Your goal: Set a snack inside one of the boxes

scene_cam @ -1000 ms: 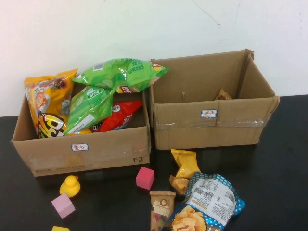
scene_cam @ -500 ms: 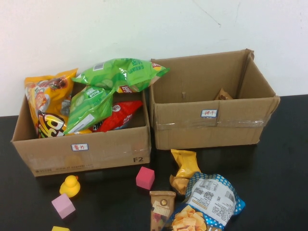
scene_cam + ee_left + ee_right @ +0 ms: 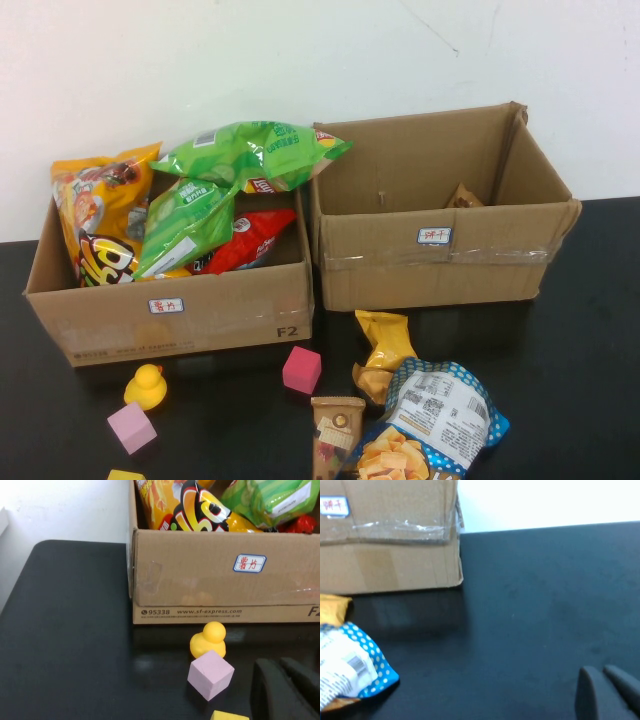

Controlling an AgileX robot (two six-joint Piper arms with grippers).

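We are keeping only the left arm parked, away from the right box: the left gripper is clenched on nothing near the pink cube, the right gripper clenched on nothing over bare table. The blue dotted snack bag is lying in front of the right box, touching the brown packet and yellow packet. We are risking dragging those neighbours along, or a slippery crinkly grip.

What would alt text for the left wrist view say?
A cardboard box packed with chip bags stands on a black table; in front sit a yellow rubber duck and a pink cube. The shut left gripper hovers nearby, holding nothing.
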